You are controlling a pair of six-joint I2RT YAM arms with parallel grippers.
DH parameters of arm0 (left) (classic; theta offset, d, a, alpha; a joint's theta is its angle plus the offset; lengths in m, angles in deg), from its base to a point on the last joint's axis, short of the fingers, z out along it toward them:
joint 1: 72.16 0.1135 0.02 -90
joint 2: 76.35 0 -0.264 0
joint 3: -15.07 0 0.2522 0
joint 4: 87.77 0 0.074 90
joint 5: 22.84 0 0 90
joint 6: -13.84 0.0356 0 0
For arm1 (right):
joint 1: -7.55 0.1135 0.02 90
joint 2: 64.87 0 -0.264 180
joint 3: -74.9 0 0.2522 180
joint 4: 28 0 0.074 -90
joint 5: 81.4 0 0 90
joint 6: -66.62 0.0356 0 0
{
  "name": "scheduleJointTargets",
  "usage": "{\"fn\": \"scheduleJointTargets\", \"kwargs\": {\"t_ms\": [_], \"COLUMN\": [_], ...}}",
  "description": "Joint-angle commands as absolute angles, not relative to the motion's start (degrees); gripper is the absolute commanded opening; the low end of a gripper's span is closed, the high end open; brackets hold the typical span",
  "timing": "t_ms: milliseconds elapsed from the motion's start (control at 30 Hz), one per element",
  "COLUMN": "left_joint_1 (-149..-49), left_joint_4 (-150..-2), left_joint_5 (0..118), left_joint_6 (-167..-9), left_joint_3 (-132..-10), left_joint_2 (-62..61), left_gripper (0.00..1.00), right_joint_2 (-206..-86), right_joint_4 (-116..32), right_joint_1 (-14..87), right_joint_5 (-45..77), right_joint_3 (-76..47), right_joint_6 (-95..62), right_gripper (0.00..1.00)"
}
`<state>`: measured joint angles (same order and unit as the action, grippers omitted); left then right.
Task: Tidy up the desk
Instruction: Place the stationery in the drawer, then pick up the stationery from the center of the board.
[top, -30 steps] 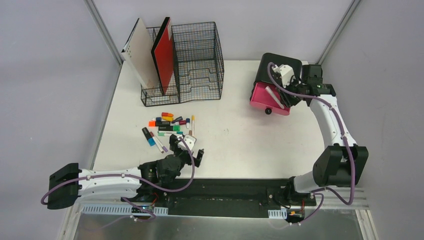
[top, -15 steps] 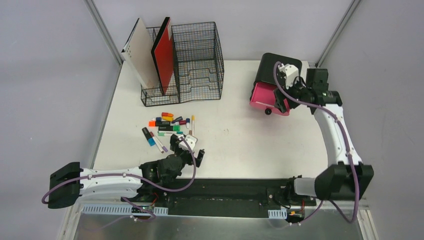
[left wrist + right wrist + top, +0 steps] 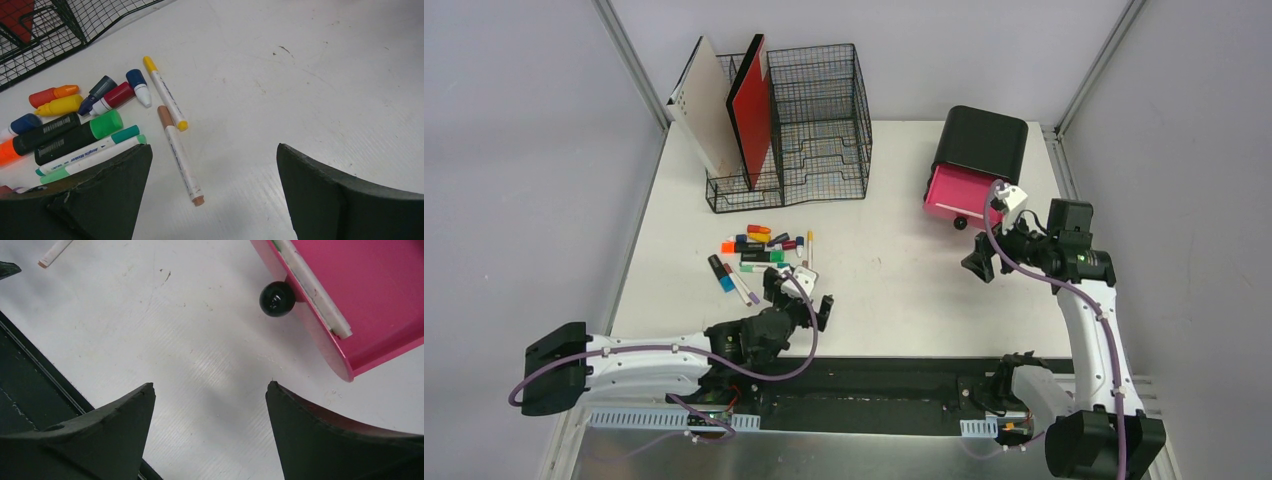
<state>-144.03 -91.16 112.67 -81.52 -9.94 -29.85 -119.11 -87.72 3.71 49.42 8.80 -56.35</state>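
The white desk [image 3: 904, 270] carries a scatter of coloured markers [image 3: 759, 250] left of centre. My left gripper [image 3: 799, 295] hovers just near of them, open and holding nothing. In the left wrist view its gripper [image 3: 212, 147] frames bare desk, with a brown-capped white marker [image 3: 179, 152] just inside the left finger and a yellow marker [image 3: 165, 93] beyond. My right gripper [image 3: 977, 262] is open and empty over bare desk, near of the pulled-out pink drawer [image 3: 962, 195]. The right wrist view shows the gripper [image 3: 210, 385], the drawer [image 3: 380, 295], its black knob [image 3: 277, 298] and a white marker [image 3: 312, 287] lying inside.
A black wire-mesh organizer [image 3: 819, 120] with a red board [image 3: 751, 110] and a beige board [image 3: 709, 105] stands at the back left. The black box [image 3: 981, 143] housing the drawer sits back right. The desk's black front strip [image 3: 30, 385] lies well near of the right gripper.
My right gripper opened over the pink drawer, left the white marker in it and drew back toward the near side. The left arm has hardly moved.
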Motion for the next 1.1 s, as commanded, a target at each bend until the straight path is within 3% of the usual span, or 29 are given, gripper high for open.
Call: {"fn": "scheduleJointTargets", "kwargs": {"t_ms": [0, 200, 433, 633, 867, 1067], "left_joint_1": [-142.6, -135.18, -125.09, -121.43, -117.16, -114.0], "left_joint_4": [-91.52, -86.89, -81.94, -75.71, -69.46, -68.23], "left_joint_5": [113.99, 107.28, 99.33, 99.09, 94.7, 90.67], "left_joint_6": [-83.64, -87.38, -93.8, -97.89, -99.32, -99.95], "left_joint_3": [-13.16, -15.27, -16.25, -22.68, -31.36, -32.82], "left_joint_2": [-28.02, -27.02, -27.6, -18.14, -6.55, -4.02], "left_gripper": [0.99, 0.99, 0.9, 0.86, 0.63, 0.5], "right_joint_2": [-116.37, -117.62, -117.45, -117.25, -117.15, -117.06], "right_joint_4": [-85.92, -87.72, -87.97, -88.16, -88.34, -88.4], "right_joint_1": [2.12, 2.01, 2.01, 2.01, 2.01, 2.01], "right_joint_5": [51.49, 52.72, 51.44, 51.58, 51.31, 51.31], "right_joint_3": [10.69, 10.26, 10.55, 10.69, 10.75, 10.76], "right_joint_6": [-59.56, -61.07, -62.25, -62.56, -62.93, -63.15], "right_gripper": [0.85, 0.85, 0.85, 0.85, 0.85, 0.86]}}
